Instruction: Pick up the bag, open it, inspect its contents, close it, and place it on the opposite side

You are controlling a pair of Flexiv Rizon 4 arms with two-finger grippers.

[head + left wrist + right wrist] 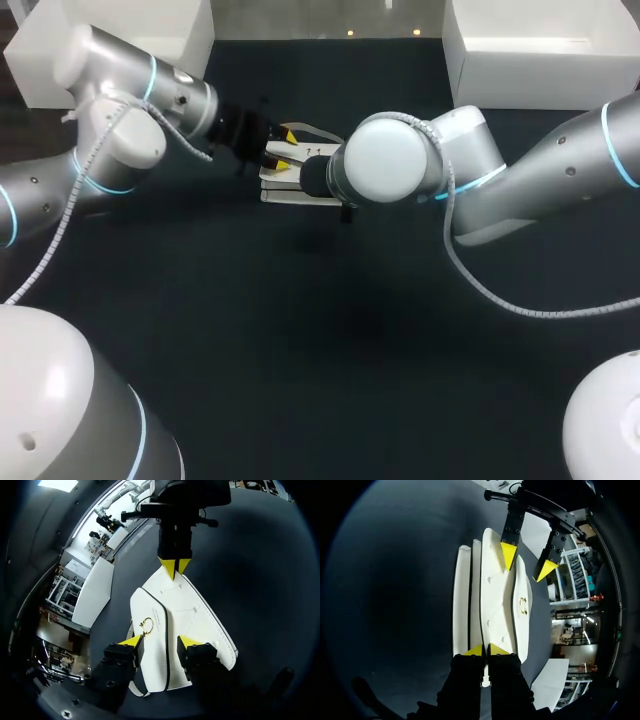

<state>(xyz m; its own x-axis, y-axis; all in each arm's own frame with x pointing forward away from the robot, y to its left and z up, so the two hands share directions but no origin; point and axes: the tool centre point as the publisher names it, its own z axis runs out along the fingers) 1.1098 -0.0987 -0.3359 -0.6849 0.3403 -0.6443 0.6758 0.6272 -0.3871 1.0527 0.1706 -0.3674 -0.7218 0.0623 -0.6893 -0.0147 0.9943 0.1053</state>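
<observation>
Now: white handbag (175, 615) pinched at one end only

Left gripper (160, 642) is released, its fingers spread with the white handbag's near end between them. The bag lies flat on the dark table (300, 350), stretching ahead to the right gripper (486, 650), which is clenched on the far edge.

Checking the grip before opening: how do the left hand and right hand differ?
Spread: the right hand has its yellow tips pressed together; the left hand has them wide apart. Hold: the right hand pinches one end of the white flap handbag; the left hand stands open at the opposite end. Both point at each other.
</observation>
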